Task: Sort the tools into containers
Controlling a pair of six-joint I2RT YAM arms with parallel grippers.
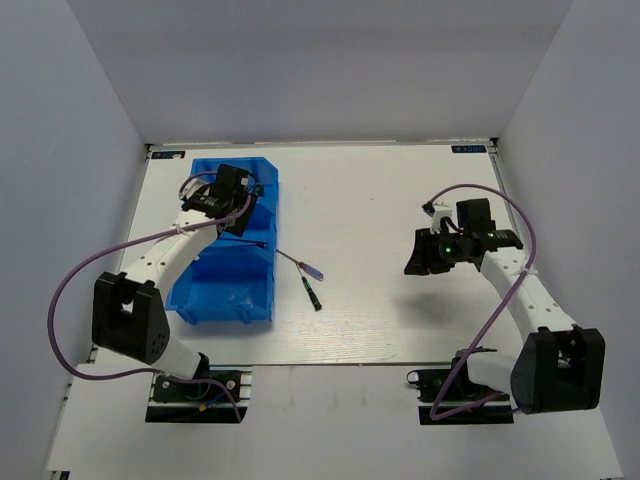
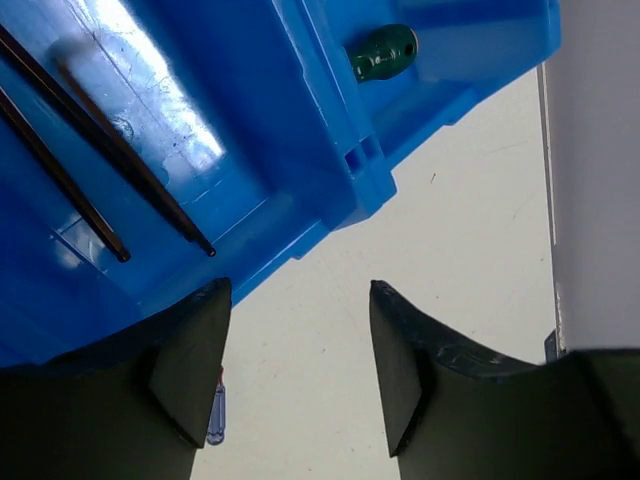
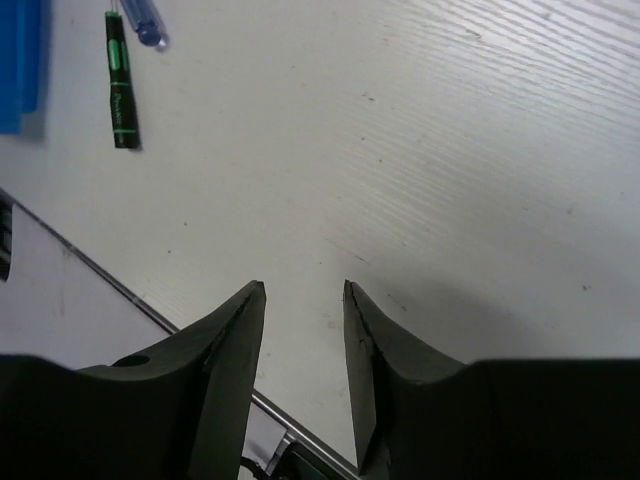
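The blue container (image 1: 225, 290) lies at the table's left. My left gripper (image 1: 248, 195) hovers over its far end, open and holding nothing. In the left wrist view the left gripper (image 2: 300, 290) hangs above the container's edge (image 2: 330, 190). Two thin dark hex keys (image 2: 130, 180) lie in one compartment and a green-handled screwdriver (image 2: 385, 52) in an end one. On the table right of the container lie a purple-handled screwdriver (image 1: 300, 265) and a green-and-black tool (image 1: 311, 292). My right gripper (image 1: 418, 262) hovers open at mid-right. The right wrist view shows the right gripper (image 3: 303, 288) over bare table, the green-and-black tool (image 3: 121, 92) far ahead.
White walls close in the table at the back and on both sides. A metal rail (image 3: 150, 305) runs along the table's near edge just under the right gripper. Purple cables (image 1: 90, 270) loop beside each arm.
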